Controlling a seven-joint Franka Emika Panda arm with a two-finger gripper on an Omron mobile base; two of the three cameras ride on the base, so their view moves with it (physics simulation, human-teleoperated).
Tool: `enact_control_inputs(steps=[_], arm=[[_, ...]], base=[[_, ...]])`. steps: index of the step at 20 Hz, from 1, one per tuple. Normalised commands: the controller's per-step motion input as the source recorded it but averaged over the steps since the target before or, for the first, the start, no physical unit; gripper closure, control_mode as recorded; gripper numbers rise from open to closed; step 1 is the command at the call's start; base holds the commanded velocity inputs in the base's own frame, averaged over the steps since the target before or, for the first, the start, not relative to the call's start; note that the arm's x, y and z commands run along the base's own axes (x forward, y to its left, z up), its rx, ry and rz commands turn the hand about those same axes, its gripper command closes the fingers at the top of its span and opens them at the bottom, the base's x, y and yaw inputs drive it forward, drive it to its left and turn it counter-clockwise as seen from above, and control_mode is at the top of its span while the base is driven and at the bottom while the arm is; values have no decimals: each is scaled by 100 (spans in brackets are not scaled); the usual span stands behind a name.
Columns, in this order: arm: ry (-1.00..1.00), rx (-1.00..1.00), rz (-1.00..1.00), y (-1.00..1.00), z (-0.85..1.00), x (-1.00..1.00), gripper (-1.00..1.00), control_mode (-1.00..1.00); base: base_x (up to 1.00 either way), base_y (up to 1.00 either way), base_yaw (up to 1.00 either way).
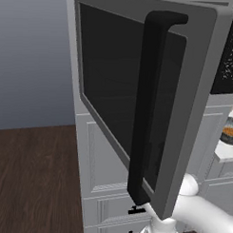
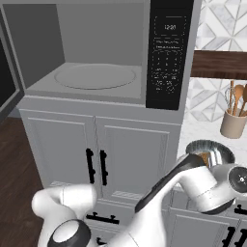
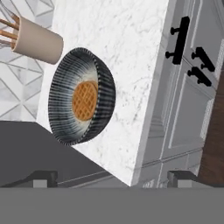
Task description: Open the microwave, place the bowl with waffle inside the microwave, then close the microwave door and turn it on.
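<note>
The microwave (image 2: 96,53) stands open, its grey cavity and round turntable (image 2: 94,76) bare. The microwave door (image 1: 138,100), with its long black bar handle (image 1: 149,105), is swung out wide. The bowl (image 3: 81,103), dark-rimmed and ribbed, sits on the white marble counter (image 3: 131,65) right of the microwave, with the orange-brown waffle (image 3: 85,100) lying flat inside. My gripper (image 3: 113,178) is open, its fingertips (image 3: 43,178) wide apart, hovering short of the bowl and holding nothing. The bowl (image 2: 212,152) is partly hidden behind my arm and shows again at the right edge (image 1: 230,134).
A beige holder with wooden utensils (image 2: 234,123) stands behind the bowl against the tiled wall. The black control panel (image 2: 166,53) forms the microwave's right side. Grey cabinet doors with short black handles (image 2: 96,166) are below. The open door juts out over the dark wood floor (image 1: 35,177).
</note>
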Motion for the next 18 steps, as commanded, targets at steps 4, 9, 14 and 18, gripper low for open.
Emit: enact_control_inputs(steps=[4,9,14,18], arm=[[0,1,0,-18,0,42,-100,-100],[4,4,0,-55,0,20,-100,-100],[3,7,0,-53,0,18,-100,-100],[1,4,3,-16,-9,12,-100,-100]], base=[[0,0,0],[0,0,0],[0,0,0],[0,0,0]])
